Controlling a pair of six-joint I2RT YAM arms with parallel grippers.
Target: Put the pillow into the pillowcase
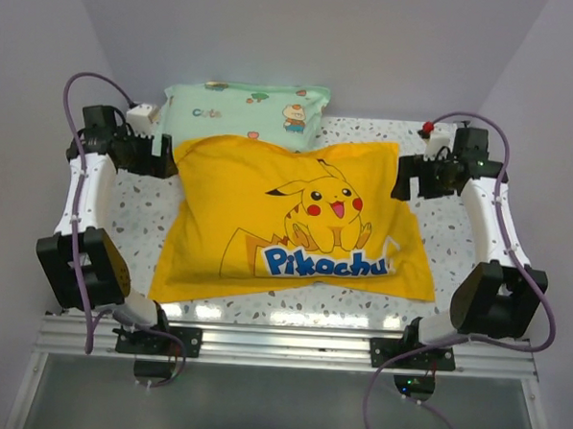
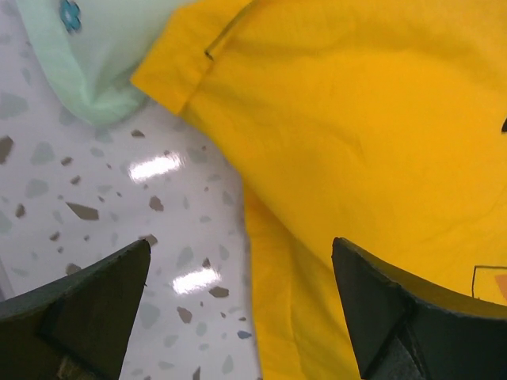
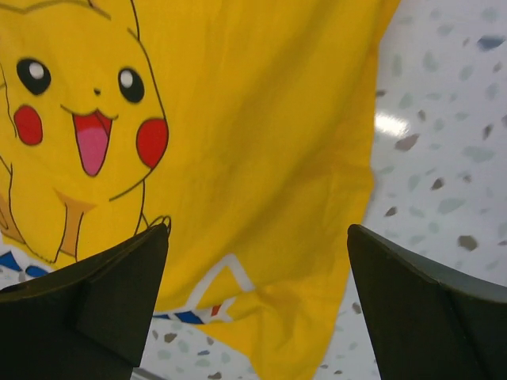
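Note:
The yellow pillowcase lies spread across the middle of the table, Pikachu picture and blue lettering facing up. The pillow shows in the top external and left wrist views. My left gripper hovers at the case's far left corner, open. In the left wrist view the left gripper straddles the left edge of the pillowcase with nothing between its fingers. My right gripper stands open at the far right corner. In the right wrist view the right gripper hangs over the right side of the pillowcase, holding nothing.
A mint-green cartoon-print pillow lies at the back, its front edge under the case's far edge; one corner of the mint-green pillow shows in the left wrist view. The speckled table ends at a metal rail in front. A small red knob sits back right.

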